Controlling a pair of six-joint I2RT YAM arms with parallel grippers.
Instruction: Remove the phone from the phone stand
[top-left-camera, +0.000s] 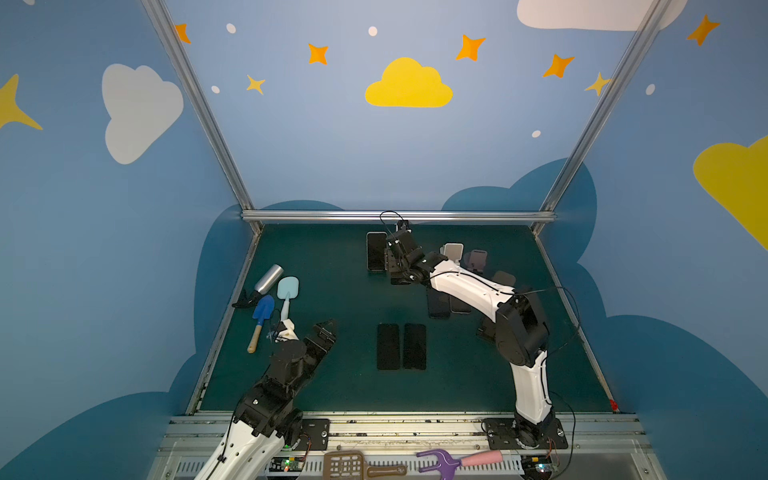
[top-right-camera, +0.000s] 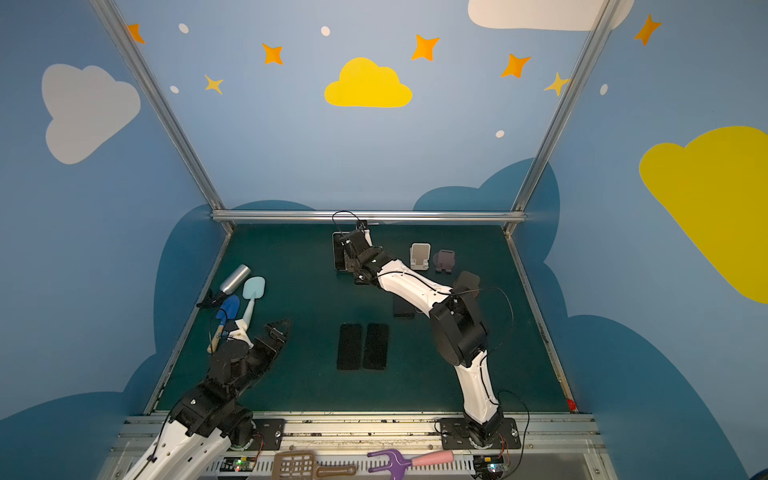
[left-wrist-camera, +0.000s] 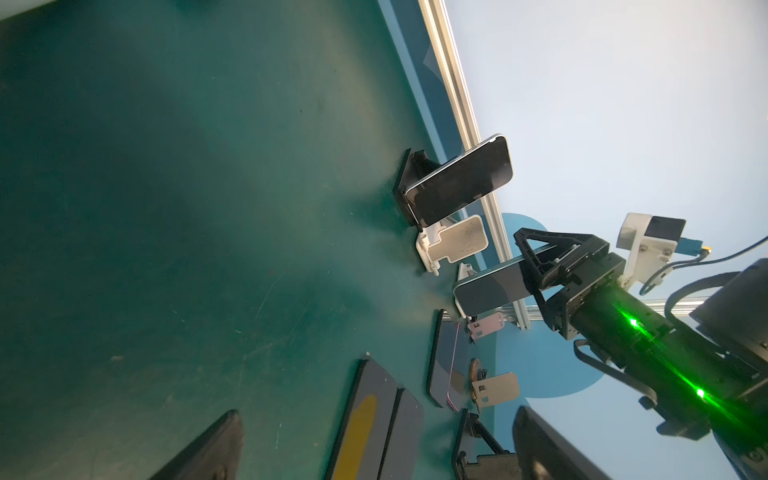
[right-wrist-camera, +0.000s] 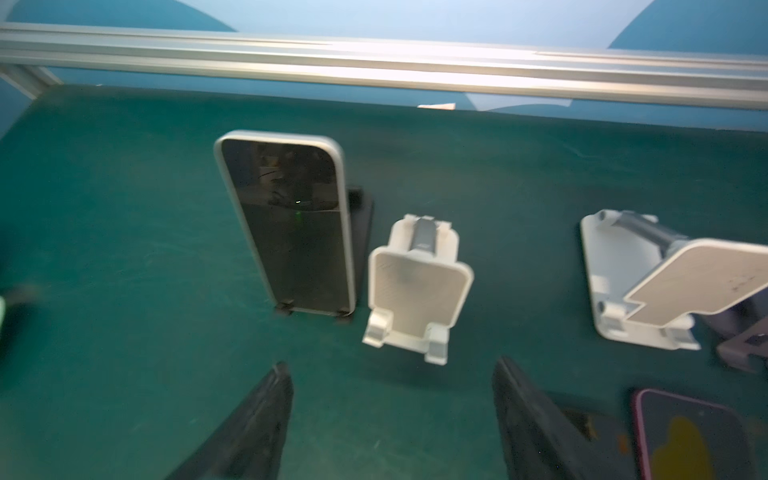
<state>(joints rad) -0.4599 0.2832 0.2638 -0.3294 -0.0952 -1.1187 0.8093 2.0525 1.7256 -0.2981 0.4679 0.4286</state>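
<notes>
Phone (right-wrist-camera: 286, 224), glossy black glass with a rounded pale rim, leans on its black stand (right-wrist-camera: 361, 208), upper centre in both top views. I judge removal not yet done. Right gripper (right-wrist-camera: 392, 364) sits close by: its wrist view shows fingers apart and nothing between, but the left wrist view overlaps a second phone (left-wrist-camera: 490, 291), so I cannot tell. Left gripper (top-left-camera: 328, 328) wide, empty. White ribbed stand (right-wrist-camera: 419, 282) vacant.

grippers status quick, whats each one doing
left gripper: open, empty
right gripper: open, nothing between its jaws in the wrist view
</notes>
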